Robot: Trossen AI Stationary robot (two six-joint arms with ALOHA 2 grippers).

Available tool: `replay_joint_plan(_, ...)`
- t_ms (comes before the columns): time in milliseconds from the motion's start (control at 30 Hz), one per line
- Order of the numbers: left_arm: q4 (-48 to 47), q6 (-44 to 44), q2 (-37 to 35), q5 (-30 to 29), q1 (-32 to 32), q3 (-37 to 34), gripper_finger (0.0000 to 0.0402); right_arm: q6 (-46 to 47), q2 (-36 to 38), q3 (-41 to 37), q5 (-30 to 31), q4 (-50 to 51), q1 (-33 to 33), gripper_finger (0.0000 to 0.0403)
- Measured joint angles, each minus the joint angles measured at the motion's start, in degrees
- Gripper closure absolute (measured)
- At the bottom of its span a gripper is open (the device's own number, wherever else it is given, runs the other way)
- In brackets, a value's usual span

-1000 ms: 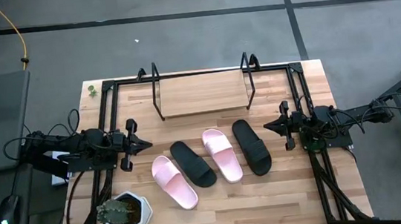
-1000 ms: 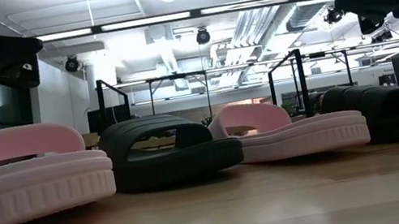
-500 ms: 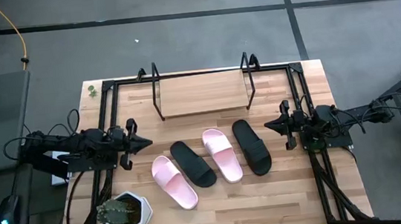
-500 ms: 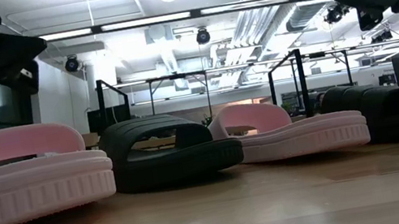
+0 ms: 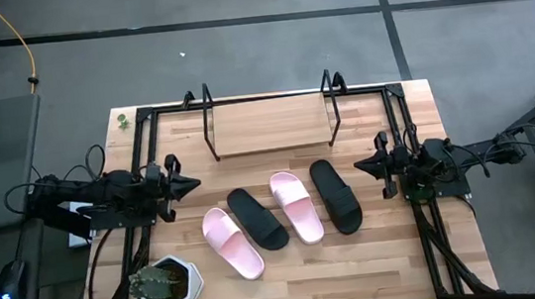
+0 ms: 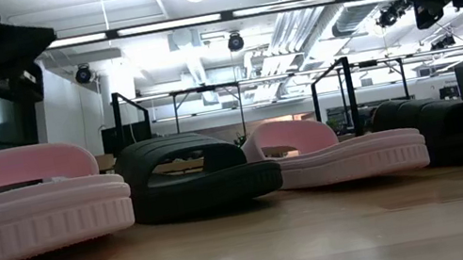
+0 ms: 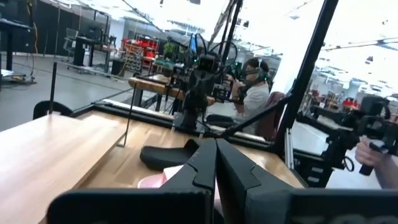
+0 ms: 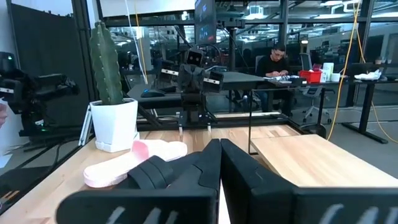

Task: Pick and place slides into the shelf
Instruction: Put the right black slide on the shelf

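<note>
Slides, four of them, lying in a row on the table (image 5: 359, 259) between the two grippers. Nearest the left gripper (image 5: 190, 185), a pink slide (image 5: 231, 242), just below and in front of its tip. Next to that, a black slide (image 5: 257, 218), side by side and very close. Further along, a second pink slide (image 5: 295, 206), then a second black slide (image 5: 336, 196), nearest the right gripper (image 5: 361, 167).

Left gripper closed tight, holding nothing, up in the air at the table's left side, pointing in at the slides. Right gripper closed tight too, holding nothing, up in the air at the table's right side, pointing back the other way. Both fingers pressed together in each wrist view.

Behind the slides, past both grippers, the shelf (image 5: 271, 126): a light wood board with thin black ends, at the far edge of the table, with no slide on it.

Near the left arm, at the front corner, a small cactus in a white pot (image 5: 166, 284).

Far off in the room, a person sitting at a desk (image 8: 277, 64).
</note>
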State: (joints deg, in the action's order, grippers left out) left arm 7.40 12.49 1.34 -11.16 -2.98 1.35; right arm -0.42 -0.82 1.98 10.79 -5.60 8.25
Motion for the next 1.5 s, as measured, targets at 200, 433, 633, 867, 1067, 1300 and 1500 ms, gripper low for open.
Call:
replay_joint_plan(200,-4.28,-0.8,0.04,-0.02,0.0,5.81,0.0401,-0.01,-0.02,0.13,-0.19,-5.37,0.0,0.0403)
replay_joint_plan(433,-8.97,-3.72,0.02,-1.7,-0.01,12.39,0.0401,0.54,-0.02,6.15,-1.42,-0.58,0.0,0.0403)
replay_joint_plan(633,-9.07,-3.89,0.02,-3.58,-0.02,15.44,0.0401,0.45,-0.03,14.39,-1.51,6.51,0.0,0.0403)
replay_joint_plan(867,-11.43,-4.55,1.73,-3.58,0.0,19.54,0.0401,0.45,-3.89,22.12,-1.57,10.96,0.0,0.0403)
replay_joint_plan(1067,-12.76,-4.62,8.75,-3.56,-0.02,24.97,0.0401,-0.61,-11.03,27.73,-3.21,12.01,0.02,0.0403)
replay_joint_plan(1300,-16.07,-8.14,18.49,-3.41,-0.02,37.08,0.0401,-3.25,-19.71,36.4,-3.3,14.93,0.02,0.0403)
replay_joint_plan(1500,-24.69,-9.98,28.17,-3.37,-0.02,52.02,0.0401,-3.66,-26.55,48.28,-3.28,23.98,0.02,0.0403)
